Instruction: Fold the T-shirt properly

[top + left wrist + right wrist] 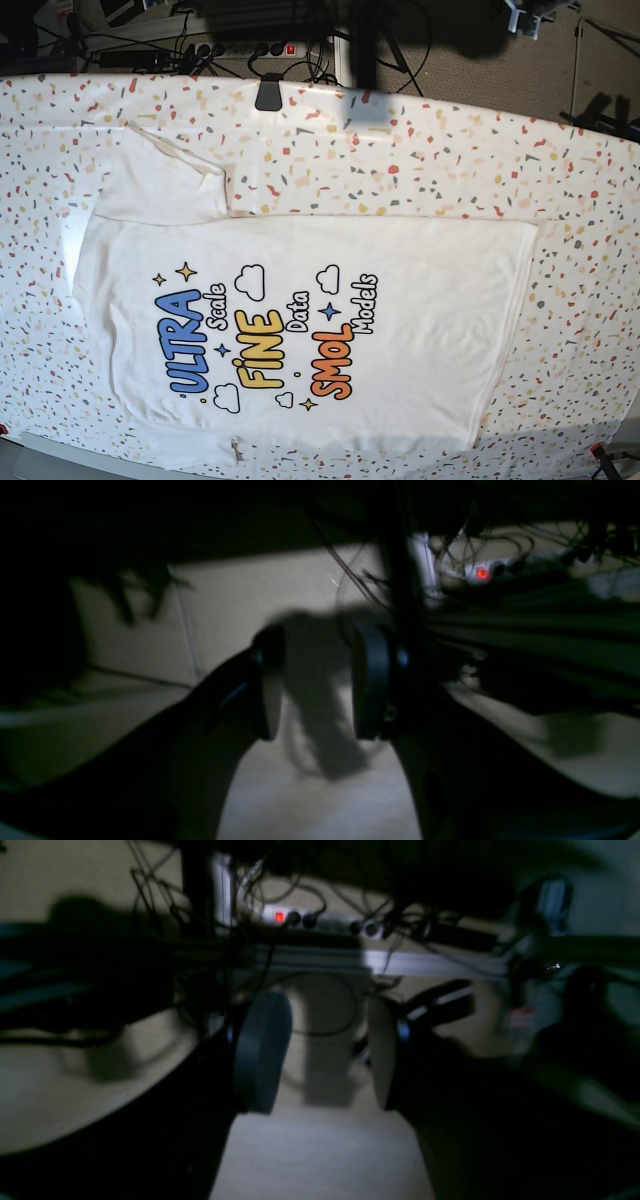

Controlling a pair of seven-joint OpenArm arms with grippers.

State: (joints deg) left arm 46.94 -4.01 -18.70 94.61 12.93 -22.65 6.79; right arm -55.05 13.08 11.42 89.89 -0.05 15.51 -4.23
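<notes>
The T-shirt (300,330) lies flat, print up, on the tabletop (580,200), ready for folding. Left pincer (315,680) and right pincer (325,1050) hang apart, empty, beyond the far edge.

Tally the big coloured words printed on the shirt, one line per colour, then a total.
On the T-shirt, lying flat on the terrazzo tablecloth:
Blue words: 1, ULTRA
Yellow words: 1, FINE
Orange words: 1, SMOL
Total: 3
</notes>
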